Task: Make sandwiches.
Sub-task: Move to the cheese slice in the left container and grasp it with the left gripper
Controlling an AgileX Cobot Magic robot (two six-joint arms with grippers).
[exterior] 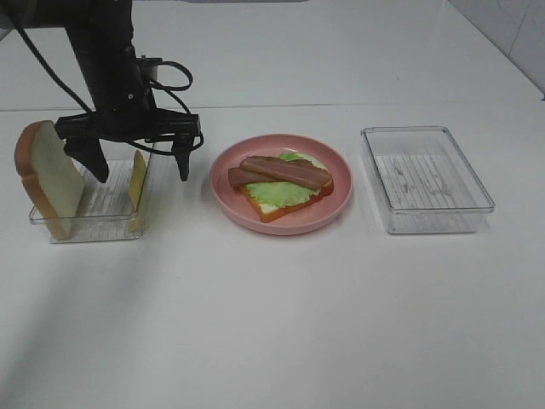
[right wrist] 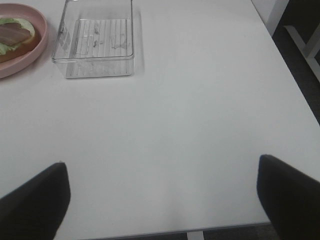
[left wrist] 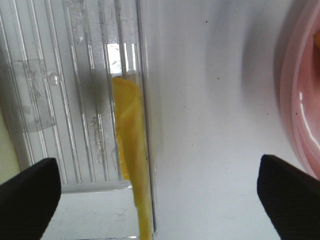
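Observation:
On the pink plate (exterior: 230, 200) lies the open sandwich (exterior: 285, 183): one toast slice with green lettuce and two bacon strips on top. It also shows in the right wrist view (right wrist: 15, 36). A second toast slice (exterior: 47, 175) leans upright in the left clear tray (exterior: 94, 226). A yellow cheese slice (exterior: 137, 181) stands against that tray's right wall; it also shows in the left wrist view (left wrist: 132, 145). My left gripper (exterior: 138, 168) is open and empty, straddling the cheese from above, with black fingertips (left wrist: 27, 192). My right gripper (right wrist: 162, 197) is open and empty over bare table.
An empty clear tray (exterior: 426, 179) stands right of the plate, also in the right wrist view (right wrist: 95, 42). The table's right edge (right wrist: 295, 85) and front edge run close to my right gripper. The plate's rim (left wrist: 300, 100) lies beside my left gripper.

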